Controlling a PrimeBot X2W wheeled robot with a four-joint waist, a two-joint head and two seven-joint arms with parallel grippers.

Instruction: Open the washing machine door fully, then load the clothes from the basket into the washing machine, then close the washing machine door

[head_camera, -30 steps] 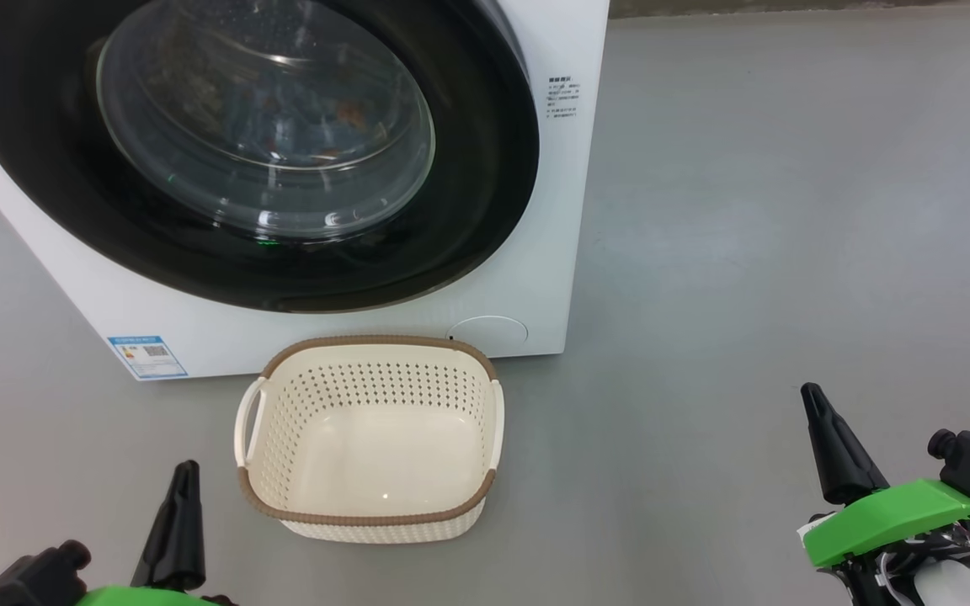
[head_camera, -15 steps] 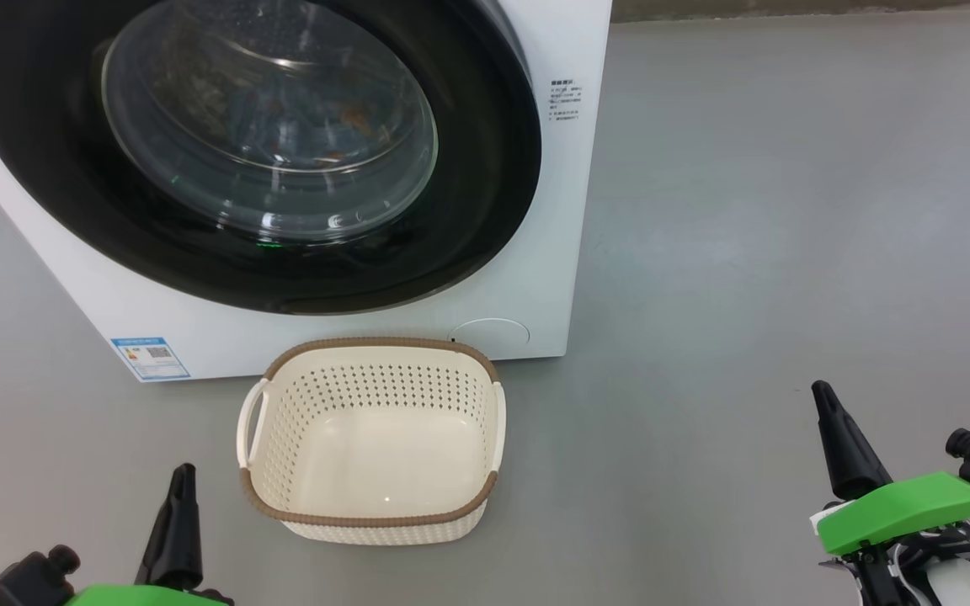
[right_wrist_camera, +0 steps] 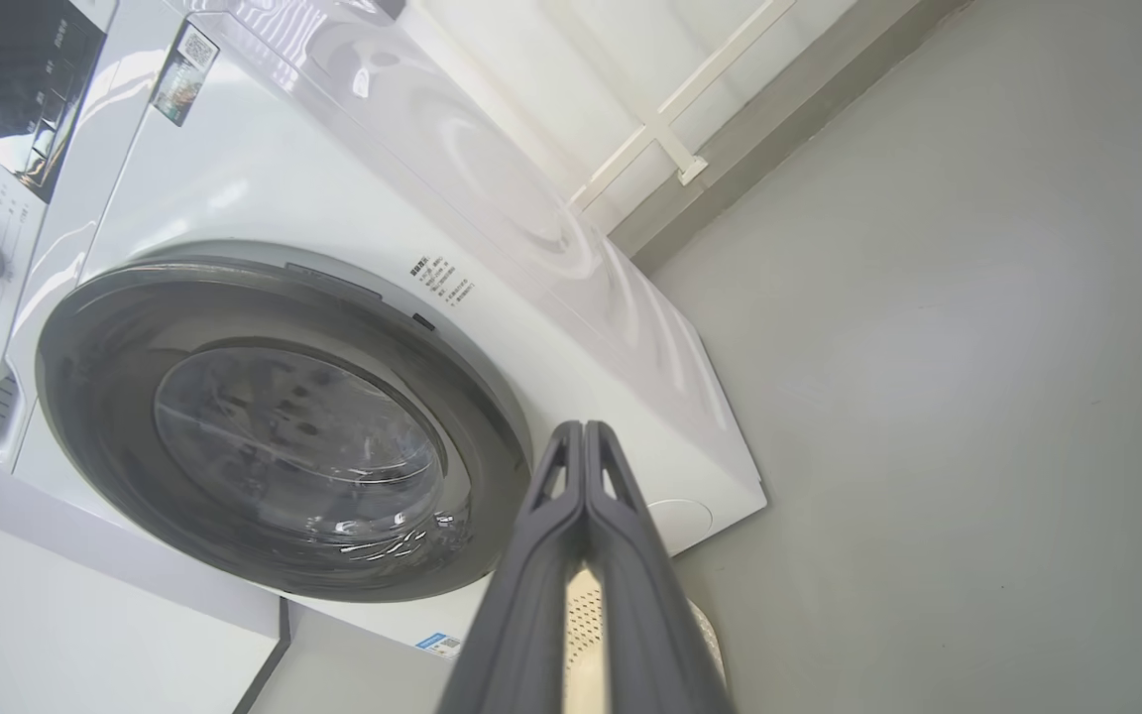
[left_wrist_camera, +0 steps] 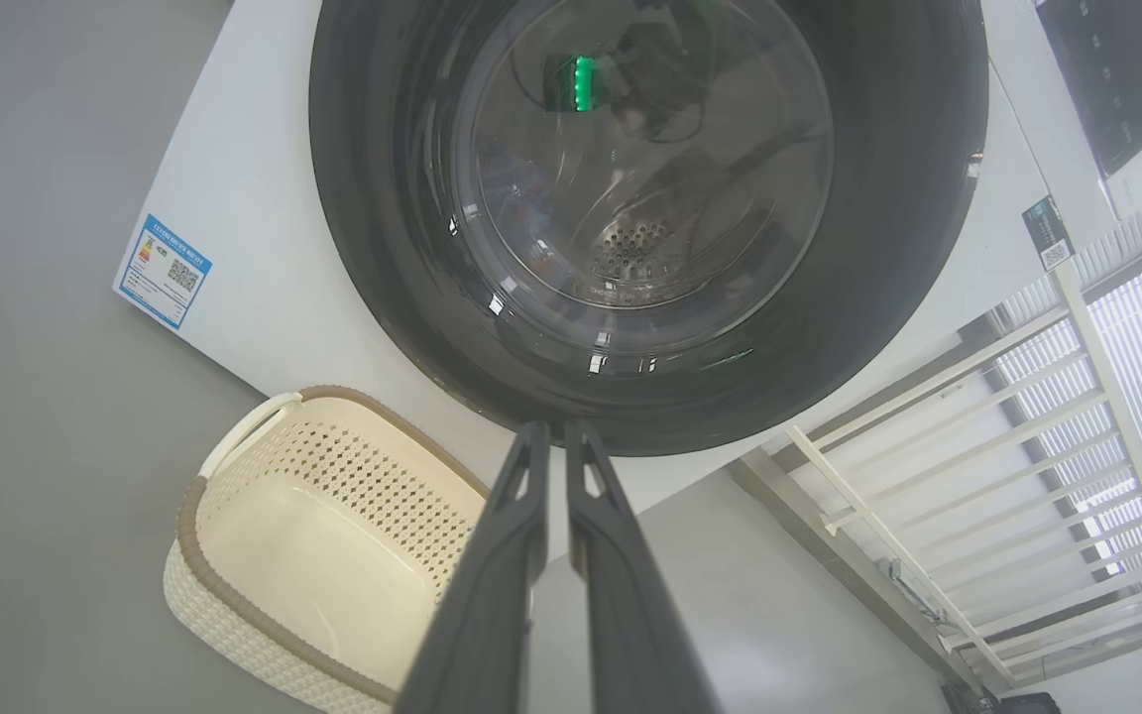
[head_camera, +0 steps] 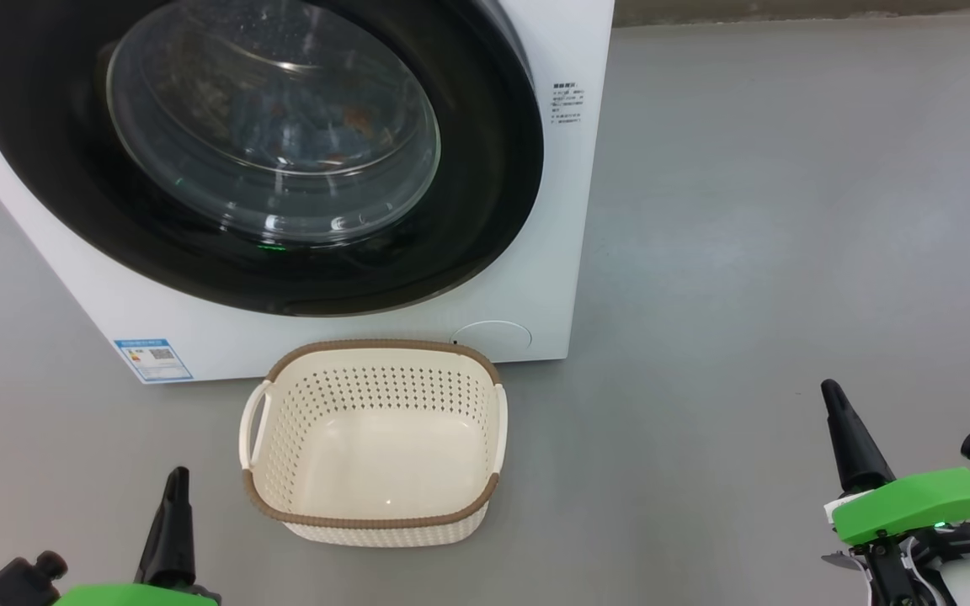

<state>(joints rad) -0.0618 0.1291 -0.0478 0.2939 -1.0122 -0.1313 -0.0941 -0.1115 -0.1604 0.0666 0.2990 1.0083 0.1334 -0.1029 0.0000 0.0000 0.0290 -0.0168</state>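
The washing machine stands white and big, and the washing machine door lies shut against its front. Behind the door's glass bowl, bluish clothes with orange specks show dimly inside the drum. On the floor before the washer sits the basket, with nothing in it. Low at the left, short of the basket, my left gripper is shut and holds nothing; in the left wrist view its fingers point at the door's lower edge. My right gripper is shut and empty, well right of the basket.
Bare grey floor stretches right of the washer. A blue label marks the washer's lower left corner. In the left wrist view a white railing stands beside the machine. The right wrist view has the control panel above the door.
The whole picture has shifted slightly, so the head camera moved. The left gripper has sunk a little toward the bottom edge, and the right gripper has drifted slightly rightward. Both stay shut.
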